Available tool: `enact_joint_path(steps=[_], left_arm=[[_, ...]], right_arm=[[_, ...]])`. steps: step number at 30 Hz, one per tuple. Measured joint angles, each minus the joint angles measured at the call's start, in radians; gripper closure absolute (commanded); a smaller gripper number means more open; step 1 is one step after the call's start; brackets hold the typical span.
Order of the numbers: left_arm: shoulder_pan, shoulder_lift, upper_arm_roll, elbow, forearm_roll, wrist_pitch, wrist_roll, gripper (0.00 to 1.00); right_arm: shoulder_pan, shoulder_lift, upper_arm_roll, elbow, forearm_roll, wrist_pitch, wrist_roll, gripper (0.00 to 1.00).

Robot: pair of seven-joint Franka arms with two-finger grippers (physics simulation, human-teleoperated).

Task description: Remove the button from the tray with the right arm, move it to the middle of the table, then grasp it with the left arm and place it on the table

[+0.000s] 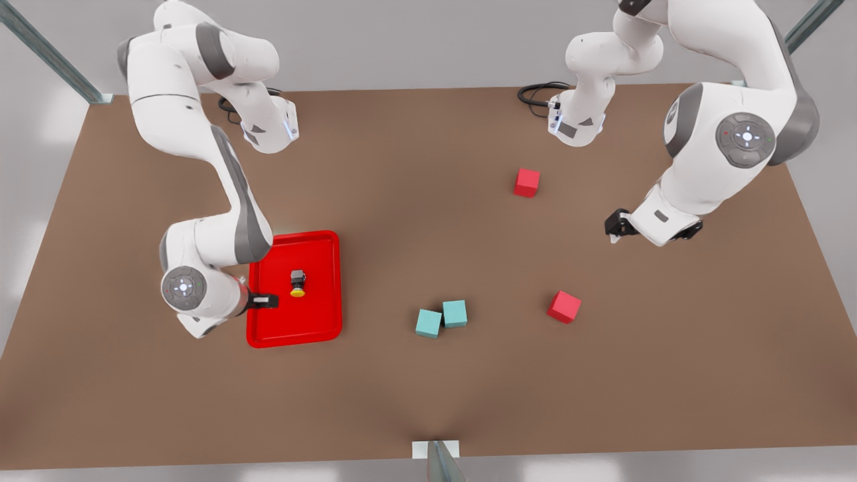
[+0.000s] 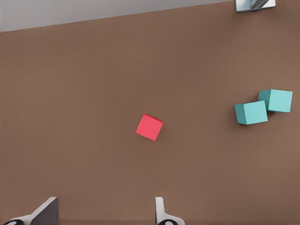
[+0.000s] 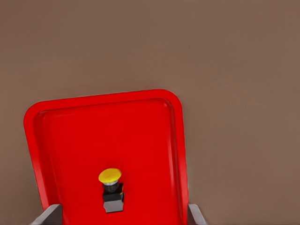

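Button (image 1: 298,282) in tray (image 1: 321,331): the yellow-capped push-button lies tipped on its side near the middle of the red tray, its dark base pointing toward the far edge of the table (image 1: 428,388) and its cap toward the near edge. Right gripper (image 1: 266,301) hangs over the tray's edge on the front view's left, just beside the button but not touching it; its fingers (image 3: 47,216) stand wide apart and hold nothing, framing the button in the right wrist view. The right arm (image 1: 227,194) folds down from its base at the table's far side, elbow bent, wrist low above the tray. Well away from the tray, on the front view's right, the left arm (image 1: 730,134) waits, curled over bare tabletop, with the left gripper (image 1: 616,226) held above the table (fingers (image 2: 161,213) spread, nothing between them). One red cube (image 1: 564,306) sits below that gripper's camera, another red cube (image 1: 527,182) lies farther from the tray, and two teal cubes (image 1: 442,318) rest touching each other between the tray and the nearer red cube.
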Motion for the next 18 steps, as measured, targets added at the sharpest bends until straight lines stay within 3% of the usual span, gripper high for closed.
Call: enact_joint_path(steps=[11,18], left_arm=[[-0.039,0.047,0.002,-0.002,0.015,0.006,-0.016,0.0],[-0.051,0.071,0.001,-0.002,0.019,0.009,-0.023,0.0]], right_arm=[[0.059,0.136,0.005,-0.089,0.004,0.25,0.03,0.0],[0.05,-0.077,0.026,-0.448,0.003,0.395,0.025,0.0]])
